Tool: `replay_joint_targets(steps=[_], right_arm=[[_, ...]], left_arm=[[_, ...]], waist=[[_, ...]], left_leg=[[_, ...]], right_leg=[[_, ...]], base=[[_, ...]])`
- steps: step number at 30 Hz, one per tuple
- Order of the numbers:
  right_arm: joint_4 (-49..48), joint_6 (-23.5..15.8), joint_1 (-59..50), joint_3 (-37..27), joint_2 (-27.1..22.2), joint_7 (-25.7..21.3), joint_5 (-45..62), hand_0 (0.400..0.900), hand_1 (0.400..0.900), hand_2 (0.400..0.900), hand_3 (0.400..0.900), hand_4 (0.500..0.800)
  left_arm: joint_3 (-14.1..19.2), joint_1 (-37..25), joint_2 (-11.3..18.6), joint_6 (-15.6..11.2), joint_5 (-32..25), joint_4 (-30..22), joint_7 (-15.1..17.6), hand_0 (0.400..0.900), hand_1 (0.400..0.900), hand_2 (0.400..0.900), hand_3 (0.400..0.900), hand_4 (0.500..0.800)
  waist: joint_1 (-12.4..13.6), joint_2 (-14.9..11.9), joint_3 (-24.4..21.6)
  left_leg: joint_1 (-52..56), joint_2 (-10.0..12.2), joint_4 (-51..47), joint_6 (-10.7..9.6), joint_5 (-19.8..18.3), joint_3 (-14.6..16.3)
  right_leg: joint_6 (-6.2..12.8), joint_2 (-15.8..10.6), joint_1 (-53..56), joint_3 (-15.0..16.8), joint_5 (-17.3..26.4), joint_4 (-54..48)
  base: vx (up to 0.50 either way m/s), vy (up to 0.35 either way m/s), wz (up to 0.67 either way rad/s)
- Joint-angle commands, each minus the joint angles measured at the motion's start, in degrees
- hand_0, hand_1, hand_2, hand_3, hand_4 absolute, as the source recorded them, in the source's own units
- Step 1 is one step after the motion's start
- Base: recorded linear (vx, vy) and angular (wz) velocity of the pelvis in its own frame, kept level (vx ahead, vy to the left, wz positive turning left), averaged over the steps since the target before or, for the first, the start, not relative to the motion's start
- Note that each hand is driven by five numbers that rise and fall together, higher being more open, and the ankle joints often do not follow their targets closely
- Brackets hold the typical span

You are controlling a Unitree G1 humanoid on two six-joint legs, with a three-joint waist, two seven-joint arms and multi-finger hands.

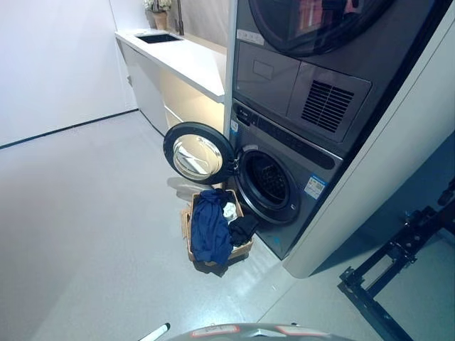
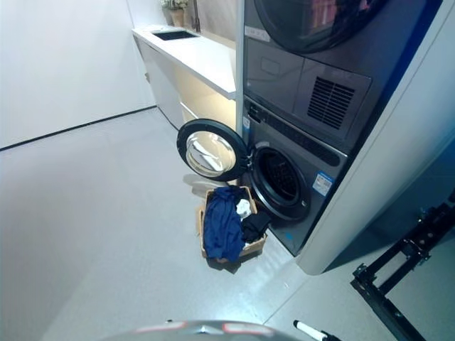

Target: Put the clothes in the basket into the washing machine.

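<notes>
Clothes (image 1: 211, 227), blue, white and black, lie heaped in the basket (image 1: 245, 249) on the floor just before the washing machine (image 1: 284, 185), whose round door (image 1: 197, 154) stands swung open. My hands barely show, so I cannot tell my fingers' state.

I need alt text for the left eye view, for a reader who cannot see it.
A woven brown basket heaped with blue, white and black clothes sits on the grey floor before a dark grey front-loading washing machine, whose round door stands open to the left. A robot fingertip is visible at the bottom edge.
</notes>
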Motion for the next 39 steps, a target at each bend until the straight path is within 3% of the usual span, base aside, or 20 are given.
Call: replay_joint_targets(steps=[1,2,4,7,11,14,18,21,24,26,29,31,36,37,39], right_arm=[[-1.0,-1.9,-6.8,-0.4,-2.0,-0.6,1.1,0.900,0.900,0.900,0.900,0.800],[-1.9,-2.0,-7.1,-0.3,-1.9,-0.4,1.6,0.900,0.900,0.900,0.900,0.800],[-3.5,-2.5,-7.1,0.0,-1.6,-0.3,2.5,0.900,0.900,0.900,0.900,0.800],[-5.6,-3.3,-7.2,0.2,-0.9,-0.4,4.2,0.900,0.900,0.900,0.900,0.800],[-7.2,-3.6,-7.5,0.6,-0.6,-0.3,5.3,0.900,0.900,0.900,0.900,0.800],[-8.3,-4.1,-7.7,1.1,-0.6,-0.9,5.6,0.900,0.900,0.900,0.900,0.800],[-10.3,-4.1,-7.4,1.7,-0.4,-1.3,5.7,0.900,0.900,0.900,0.900,0.800],[-10.7,-4.1,-7.2,2.3,-1.1,-1.2,5.2,0.900,0.900,0.900,0.900,0.800],[-10.5,-4.1,-7.5,2.9,-2.1,-1.1,4.7,0.900,0.900,0.900,0.900,0.800],[-9.8,-4.1,-8.0,3.4,-2.9,-1.4,4.3,0.900,0.900,0.900,0.900,0.800],[-9.5,-4.0,-8.5,4.2,-3.7,-1.5,3.2,0.900,0.900,0.900,0.900,0.800],[-9.2,-3.8,-9.1,4.9,-4.0,-1.6,2.7,0.900,0.900,0.900,0.900,0.800],[-8.3,-3.6,-10.4,5.5,-4.4,-1.9,2.0,0.900,0.900,0.900,0.900,0.800],[-8.1,-3.5,-10.6,5.8,-4.4,-2.1,1.3,0.900,0.900,0.900,0.900,0.800],[-7.6,-3.5,-10.8,6.6,-4.4,-2.0,0.5,0.900,0.900,0.900,0.900,0.800]], left_arm=[[-0.2,-5.6,0.0,-1.5,-1.5,1.9,0.9,0.900,0.900,0.900,0.900,0.800],[0.1,-5.8,0.3,-1.5,-1.9,1.6,1.1,0.900,0.900,0.900,0.900,0.800],[0.2,-6.1,0.8,-1.6,-2.3,1.0,1.1,0.900,0.900,0.900,0.900,0.800],[0.4,-6.4,1.2,-1.7,-2.8,0.6,1.1,0.900,0.900,0.900,0.900,0.800],[0.4,-7.2,1.3,-1.9,-3.4,0.7,1.5,0.900,0.900,0.900,0.900,0.800],[0.2,-8.1,1.0,-2.2,-4.5,1.0,2.1,0.900,0.900,0.900,0.900,0.800],[0.0,-8.3,0.8,-2.4,-4.9,0.9,2.6,0.900,0.900,0.900,0.900,0.800],[-0.3,-8.0,0.1,-2.5,-5.8,0.6,2.9,0.900,0.900,0.900,0.900,0.800],[-0.5,-7.8,-1.0,-2.7,-7.3,0.5,3.0,0.900,0.900,0.900,0.900,0.800],[-0.9,-8.4,-1.5,-3.2,-8.5,-0.1,3.5,0.900,0.900,0.900,0.900,0.800],[-1.6,-9.2,-2.1,-3.7,-9.7,-1.5,3.8,0.900,0.900,0.900,0.900,0.800],[-1.9,-9.7,-2.2,-3.4,-9.9,-1.3,3.7,0.900,0.900,0.900,0.900,0.800],[-2.7,-9.2,-3.1,-3.1,-9.5,-1.3,3.7,0.900,0.900,0.900,0.900,0.800],[-2.8,-9.0,-3.2,-3.4,-9.5,-1.7,4.1,0.900,0.900,0.900,0.900,0.800],[-3.0,-8.7,-3.1,-3.3,-9.2,-1.4,4.0,0.900,0.900,0.900,0.900,0.800]], waist=[[0.4,1.6,6.4],[0.3,1.4,7.4],[-0.1,1.3,9.0],[-0.3,1.5,10.5],[-0.7,1.5,11.5],[-1.1,1.3,11.6],[-1.4,0.8,11.0],[-2.2,1.5,9.2],[-3.1,3.0,8.2],[-3.3,3.5,8.7],[-2.7,2.9,10.7],[-2.4,2.3,11.8],[-1.9,2.4,13.2],[-1.6,2.5,13.3],[-1.0,3.0,13.3]], left_leg=[[0.2,-2.6,5.2,3.9,-10.4,-1.2],[0.1,-3.1,5.4,4.5,-10.4,-1.0],[0.8,-4.0,5.6,5.6,-10.4,-1.3],[2.0,-4.1,5.9,5.9,-10.7,-2.0],[3.8,-4.1,5.1,5.2,-11.4,-2.6],[4.5,-4.0,4.4,3.9,-12.3,-3.0],[6.5,-3.4,4.0,2.6,-13.7,-3.5],[8.2,-1.6,3.5,1.4,-14.0,-4.9],[7.3,0.3,6.2,0.0,-13.4,-5.7],[3.7,0.5,13.8,-1.3,-10.6,-5.9],[-4.5,0.7,30.0,-3.0,-4.3,-3.3],[-7.9,1.8,34.8,-2.7,-4.2,-1.2],[-14.9,-2.2,28.5,-1.2,-9.3,0.5],[-15.5,-2.8,24.7,-1.1,-8.7,0.2],[-16.2,-3.7,14.9,-2.0,-3.3,-2.3]], right_leg=[[4.33,-0.5,-7.0,0.5,-6.8,19.7],[5.37,-1.1,-10.1,1.2,-3.8,25.0],[5.26,-2.1,-14.3,2.4,-0.1,34.4],[3.78,-1.5,-19.0,3.6,-2.0,38.8],[3.77,0.7,-20.0,4.2,-2.4,27.6],[5.34,2.2,-19.7,6.6,0.8,12.1],[6.22,1.5,-18.3,6.2,4.1,5.1],[4.94,2.4,-19.2,7.0,3.2,8.8],[3.60,2.9,-19.3,4.7,0.4,11.4],[2.64,2.8,-17.8,3.8,-0.8,11.0],[1.01,1.6,-12.6,2.3,-1.4,7.4],[-0.10,1.7,-10.0,2.0,-2.5,6.0],[0.09,2.0,-6.5,1.3,-4.0,5.2],[0.22,2.3,-5.9,1.2,-3.9,5.0],[0.49,3.4,-4.7,1.1,-3.7,4.1]], base=[[-0.08,0.249,-0.12],[-0.07,0.251,-0.03],[-0.03,0.231,0.06],[0.06,0.133,0.04],[0.13,0.019,0.08],[0.18,-0.084,0.15],[0.29,-0.180,0.11],[0.38,-0.292,0.27],[0.34,-0.321,0.29],[0.27,-0.315,0.32],[0.20,-0.325,0.33],[0.16,-0.292,0.18],[0.16,-0.142,-0.01],[0.19,-0.066,-0.12],[0.20,-0.031,-0.14]])
